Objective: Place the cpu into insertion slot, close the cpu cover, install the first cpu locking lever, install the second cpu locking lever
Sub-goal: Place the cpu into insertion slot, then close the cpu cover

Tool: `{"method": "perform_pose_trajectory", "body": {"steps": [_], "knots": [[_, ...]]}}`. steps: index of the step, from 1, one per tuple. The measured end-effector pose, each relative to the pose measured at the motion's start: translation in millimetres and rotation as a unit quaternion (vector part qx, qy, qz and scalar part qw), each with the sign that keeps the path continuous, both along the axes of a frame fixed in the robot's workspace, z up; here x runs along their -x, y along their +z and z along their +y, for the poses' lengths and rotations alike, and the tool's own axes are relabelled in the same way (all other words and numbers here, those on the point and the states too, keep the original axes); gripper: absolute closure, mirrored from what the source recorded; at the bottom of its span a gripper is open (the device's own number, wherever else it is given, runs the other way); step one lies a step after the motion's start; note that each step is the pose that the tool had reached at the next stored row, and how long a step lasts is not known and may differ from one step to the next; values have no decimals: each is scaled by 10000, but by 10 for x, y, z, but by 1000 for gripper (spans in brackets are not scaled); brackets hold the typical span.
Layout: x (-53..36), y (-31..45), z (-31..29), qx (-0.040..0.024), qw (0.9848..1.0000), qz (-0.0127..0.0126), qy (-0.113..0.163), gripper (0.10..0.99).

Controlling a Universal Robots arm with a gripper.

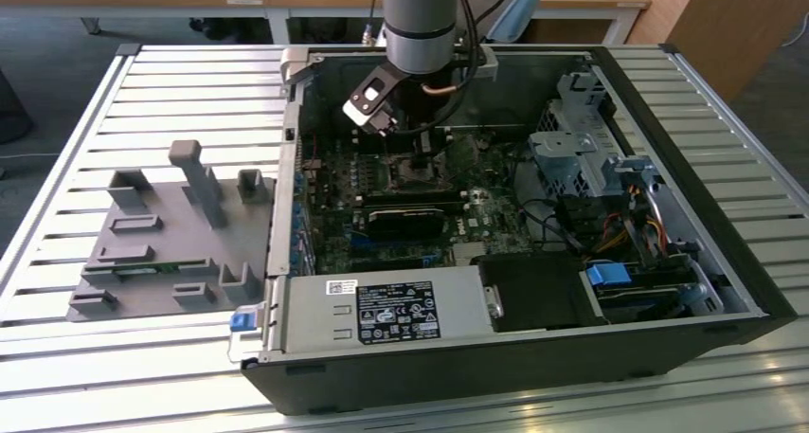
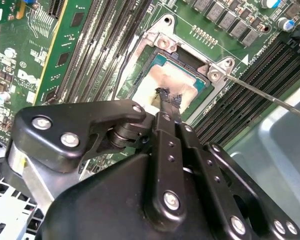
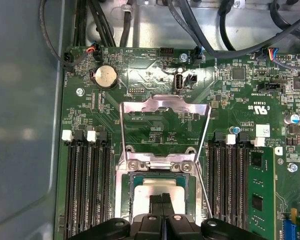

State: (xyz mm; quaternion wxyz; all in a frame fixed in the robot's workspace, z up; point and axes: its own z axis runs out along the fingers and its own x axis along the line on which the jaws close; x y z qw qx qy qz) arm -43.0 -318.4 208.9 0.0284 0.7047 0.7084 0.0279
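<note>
My gripper [image 3: 163, 197], fingers pressed together, had its tips down on the cpu [image 3: 145, 192], which lay in the slot [image 3: 131, 196] below the raised cover [image 3: 165, 103]. Pressing off-centre, I judged, could tilt it and jam it crooked.

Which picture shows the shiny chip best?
The second wrist view: the cpu lies flat, pale face close up. The first wrist view shows it partly behind the gripper; in the exterior view the arm mostly covers it.
</note>
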Motion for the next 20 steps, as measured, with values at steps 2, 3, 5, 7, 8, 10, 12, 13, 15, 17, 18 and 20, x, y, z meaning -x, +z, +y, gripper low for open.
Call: {"method": "perform_pose_trajectory", "body": {"steps": [2, 3, 5, 7, 8, 10, 12, 13, 15, 17, 18, 20], "knots": [[0, 7, 0, -1, 10000, 0, 0, 980], [0, 8, 0, -2, 10000, -1, 0, 980], [0, 12, 0, -1, 10000, 0, 0, 980], [0, 14, 0, -1, 10000, -1, 0, 980], [0, 16, 0, -1, 10000, -1, 0, 980], [0, 19, 0, 0, 10000, 0, 0, 980], [0, 25, 0, 1, 10000, 1, 0, 980], [0, 27, 0, 0, 10000, 0, 0, 980], [0, 35, 0, 0, 10000, 0, 0, 980], [0, 45, 0, 0, 10000, 0, 0, 980], [0, 51, 0, -1, 10000, 0, 0, 980], [0, 64, 0, 0, 10000, 0, 0, 980]]}}
